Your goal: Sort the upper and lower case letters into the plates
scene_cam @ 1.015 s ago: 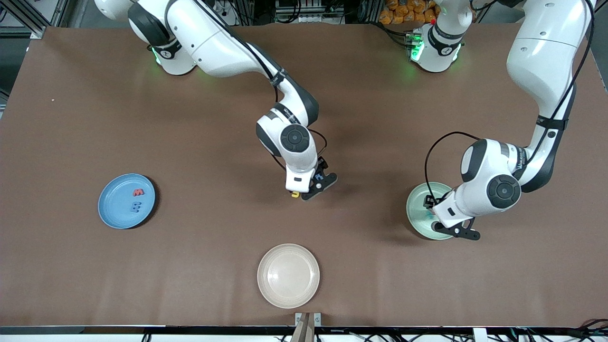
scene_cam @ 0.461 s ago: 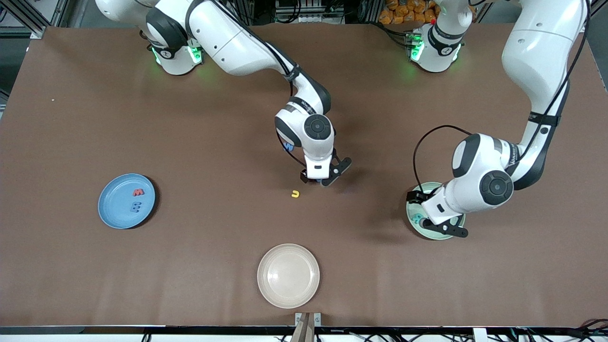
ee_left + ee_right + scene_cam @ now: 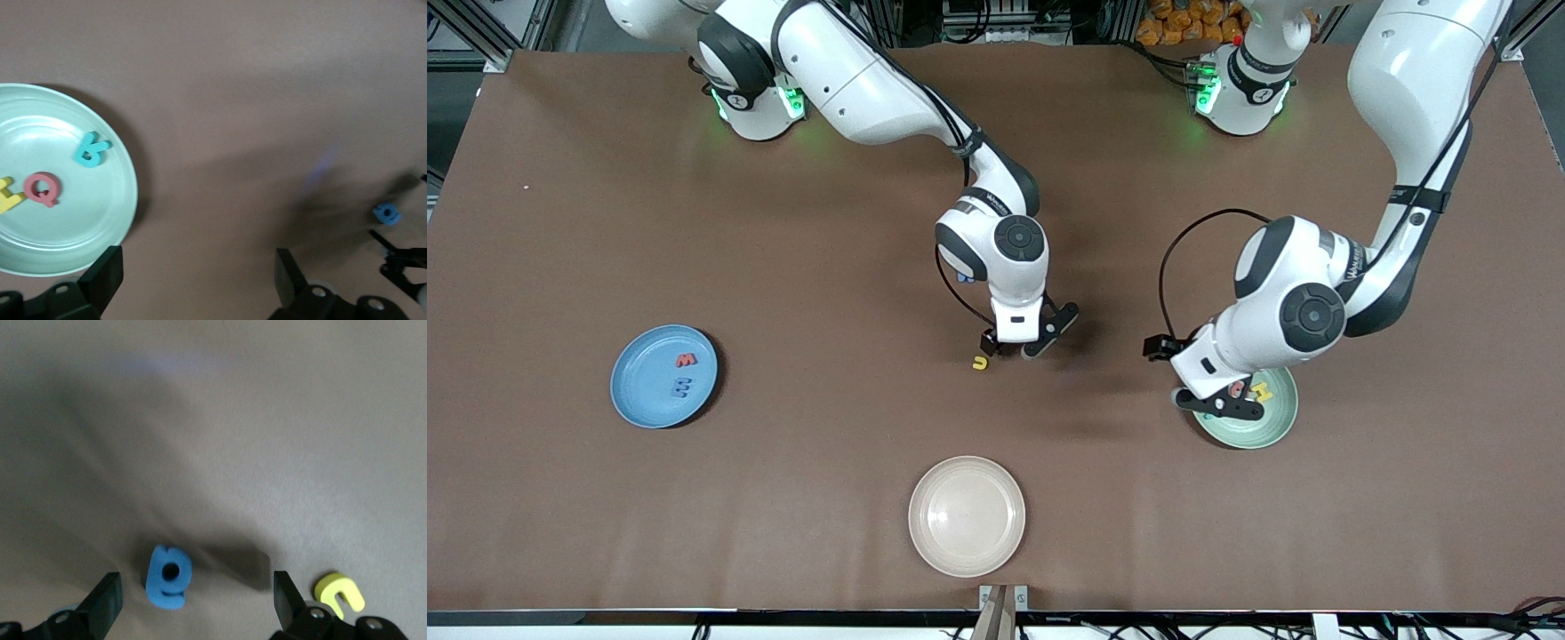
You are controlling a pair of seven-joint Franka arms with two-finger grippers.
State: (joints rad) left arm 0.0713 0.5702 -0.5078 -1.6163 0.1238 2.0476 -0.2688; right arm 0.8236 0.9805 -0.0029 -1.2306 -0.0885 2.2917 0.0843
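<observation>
1. The blue plate [image 3: 663, 376], toward the right arm's end of the table from the cream plate [image 3: 967, 516], holds a red letter [image 3: 685, 360] and a blue letter [image 3: 681, 388].
2. The right gripper [image 3: 1009, 345] hangs low over the table, farther from the front camera than the cream plate, fingers spread and empty. A blue letter [image 3: 168, 576] lies between them, a yellow letter [image 3: 980, 363] just beside.
3. Risk: closing off-centre may flick the blue letter away or nudge its yellow neighbour.
4. The left gripper [image 3: 1218, 402] hovers over the green plate's [image 3: 1272, 427] rim, released; teal [image 3: 89, 149], red [image 3: 42, 189] and yellow [image 3: 8, 195] letters lie inside.
5. Risk: a low swing could clip the rim.
</observation>
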